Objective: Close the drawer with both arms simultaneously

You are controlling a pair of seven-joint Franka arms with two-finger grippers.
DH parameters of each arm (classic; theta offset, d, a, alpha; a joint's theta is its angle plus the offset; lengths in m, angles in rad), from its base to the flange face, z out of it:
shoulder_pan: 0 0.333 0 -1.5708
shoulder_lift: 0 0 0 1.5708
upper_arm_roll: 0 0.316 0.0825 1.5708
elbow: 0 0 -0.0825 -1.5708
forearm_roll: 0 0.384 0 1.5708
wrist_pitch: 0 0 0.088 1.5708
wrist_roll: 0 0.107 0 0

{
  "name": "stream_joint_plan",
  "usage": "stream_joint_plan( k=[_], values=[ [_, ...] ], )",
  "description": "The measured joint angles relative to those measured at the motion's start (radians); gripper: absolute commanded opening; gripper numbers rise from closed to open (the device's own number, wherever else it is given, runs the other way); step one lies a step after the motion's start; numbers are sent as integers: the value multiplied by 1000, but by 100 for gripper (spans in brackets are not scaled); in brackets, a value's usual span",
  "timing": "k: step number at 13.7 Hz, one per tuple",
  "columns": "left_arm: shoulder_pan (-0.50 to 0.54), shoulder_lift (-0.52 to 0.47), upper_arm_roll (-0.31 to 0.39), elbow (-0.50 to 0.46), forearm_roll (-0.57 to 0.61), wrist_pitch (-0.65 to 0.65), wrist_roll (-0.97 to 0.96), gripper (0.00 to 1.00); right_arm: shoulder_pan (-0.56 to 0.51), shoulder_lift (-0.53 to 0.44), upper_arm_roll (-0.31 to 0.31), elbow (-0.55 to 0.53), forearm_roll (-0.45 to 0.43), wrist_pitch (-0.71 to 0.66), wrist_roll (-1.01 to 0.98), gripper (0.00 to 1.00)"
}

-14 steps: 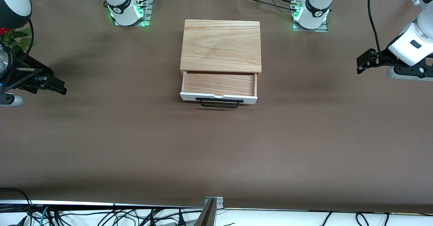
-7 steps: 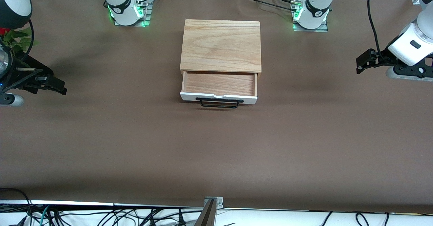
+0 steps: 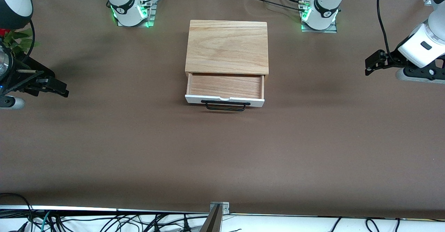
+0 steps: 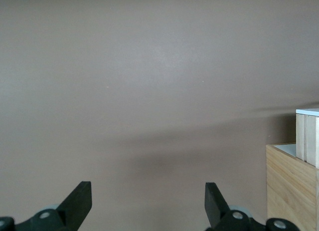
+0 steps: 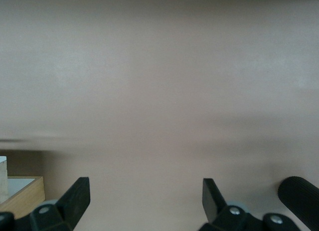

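Two grippers hang spread and empty well apart from the box, both of them waiting, so the drawer still sticks out of the box, untouched.

both arms run off the front view's edges, so only their forearm ends, wrists and grippers show. in each wrist view the frame cuts the claw off low, leaving just the fingertips. the oak box shows there as a corner only. the drawer hides its back end inside the box. the right wrist view is smeared.
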Motion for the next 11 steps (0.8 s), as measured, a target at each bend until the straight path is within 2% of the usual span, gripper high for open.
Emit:
stream_joint_plan(
  k=[4, 6, 9, 11],
  values=[
    [-1, 0, -3, -2, -3, 0, 0, 100, 1, 2, 5, 0, 1, 3, 0, 100],
    [-7, 6, -11, -7, -45, -1, 0, 100, 2, 13, 23, 0, 2, 18, 0, 100],
    [-16, 53, -50, -16, -112, 8, -2, 100, 6, 50, 86, 0, 2, 60, 0, 100],
    [-29, 109, -73, -14, -143, 59, -2, 100, 9, 97, 136, -1, 13, 125, 1, 100]
  ],
)
